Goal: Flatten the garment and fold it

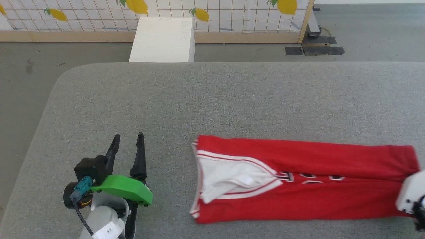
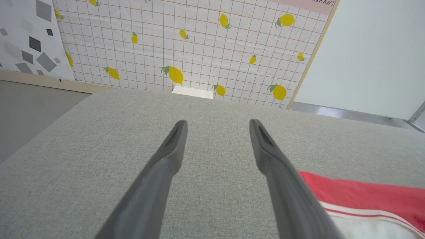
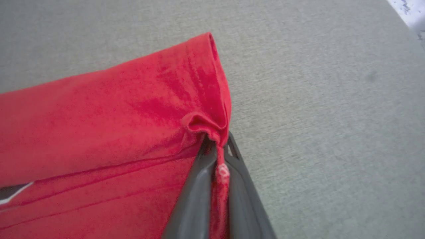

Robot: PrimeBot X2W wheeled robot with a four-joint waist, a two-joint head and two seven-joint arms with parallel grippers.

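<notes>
Closest to me, the right gripper (image 3: 217, 142) is clamped on a pinch of red cloth at the hem end of the jersey (image 3: 99, 116), and the fabric bunches up right where the fingers (image 3: 199, 186) bite. The left gripper (image 1: 128, 135) sits just off the jersey's collar end with its fingers spread wide and nothing in them, hanging over bare table (image 1: 212, 99). A green cover (image 1: 126, 191) sits on that wrist.

The jersey (image 1: 332, 156) lies along the near side of the grey fabric-covered table, folded lengthwise into a long strip. A white panel (image 1: 229, 176) with striped trim is turned in on top at the collar end. Nothing lies between the left gripper (image 2: 218, 122) and the jersey (image 2: 365, 192).

Beyond the jersey it's plain grey table up to the far edge. Past that, a white box (image 1: 162, 39) stands on the floor against a lemon-print grid panel (image 1: 232, 13), with black mats (image 1: 315, 49) on the floor further right of it.

Writing: the black white-outlined chest lettering (image 1: 298, 176) is mostly tucked into the fold, so I can't read it. A white tag (image 1: 108, 230) on the left arm has a scribble that's too small to make out. The left wrist view has a pink strip (image 2: 308, 3) above the lemon panel, its letters cut off by the edge.
</notes>
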